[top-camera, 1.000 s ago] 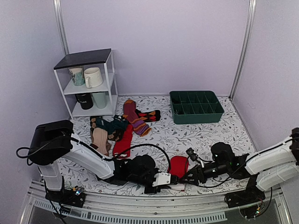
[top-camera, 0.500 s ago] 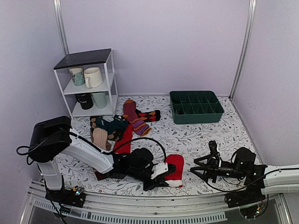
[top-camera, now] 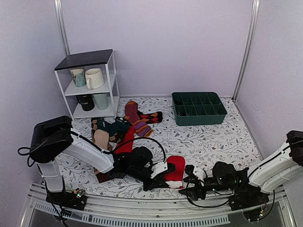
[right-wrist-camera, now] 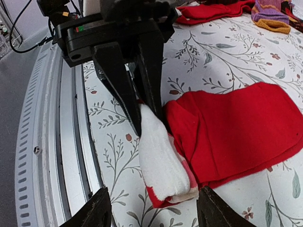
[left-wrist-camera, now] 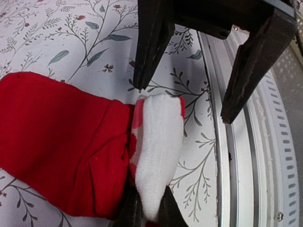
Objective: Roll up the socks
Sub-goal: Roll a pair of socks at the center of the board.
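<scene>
At the far left of the desk (top-camera: 213,142) I see a white shelf rack (top-camera: 87,59) holding mugs, with a heap of spare socks (top-camera: 118,127) just to its right. Nearer me, the left arm reaches low along the near edge. Its end effector (left-wrist-camera: 147,213) is clamped tight on the cuff (left-wrist-camera: 158,142) of the socks (top-camera: 176,168), I judge to anchor that end while the roll is worked.

The socks lie at the middle of the near edge. They are bright red knit, folded into a flat, thick pad, and the cream cuff edged in pink points toward the metal rail (top-camera: 142,208).

To the right, the right end effector (right-wrist-camera: 154,197) sits low facing the cuff. Its jaws are spread wide around the cuff's tip and grip nothing, probably lining up to take it. A green divided tray (top-camera: 196,93) stands at the far right.
</scene>
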`<state>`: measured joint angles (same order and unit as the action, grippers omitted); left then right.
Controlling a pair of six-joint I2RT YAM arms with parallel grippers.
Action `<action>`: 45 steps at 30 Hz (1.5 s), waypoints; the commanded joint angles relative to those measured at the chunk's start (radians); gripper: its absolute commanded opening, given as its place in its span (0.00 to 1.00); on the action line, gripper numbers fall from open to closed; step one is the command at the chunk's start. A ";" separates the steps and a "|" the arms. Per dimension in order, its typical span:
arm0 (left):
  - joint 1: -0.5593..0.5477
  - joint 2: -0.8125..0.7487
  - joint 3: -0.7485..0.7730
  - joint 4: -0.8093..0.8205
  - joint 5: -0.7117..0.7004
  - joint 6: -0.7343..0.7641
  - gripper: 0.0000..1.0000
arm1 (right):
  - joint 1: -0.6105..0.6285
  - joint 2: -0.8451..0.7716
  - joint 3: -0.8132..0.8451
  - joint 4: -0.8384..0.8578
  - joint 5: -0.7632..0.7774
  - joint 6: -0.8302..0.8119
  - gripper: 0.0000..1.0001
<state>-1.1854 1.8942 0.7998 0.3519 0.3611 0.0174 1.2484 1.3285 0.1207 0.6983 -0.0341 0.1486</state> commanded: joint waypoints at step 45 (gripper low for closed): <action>0.050 0.105 -0.060 -0.234 -0.031 -0.022 0.00 | 0.071 0.324 0.064 0.113 0.079 0.002 0.43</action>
<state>-1.1534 1.9125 0.7986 0.3748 0.4309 0.0021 1.2968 1.5917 0.1768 0.9245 0.0345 0.0982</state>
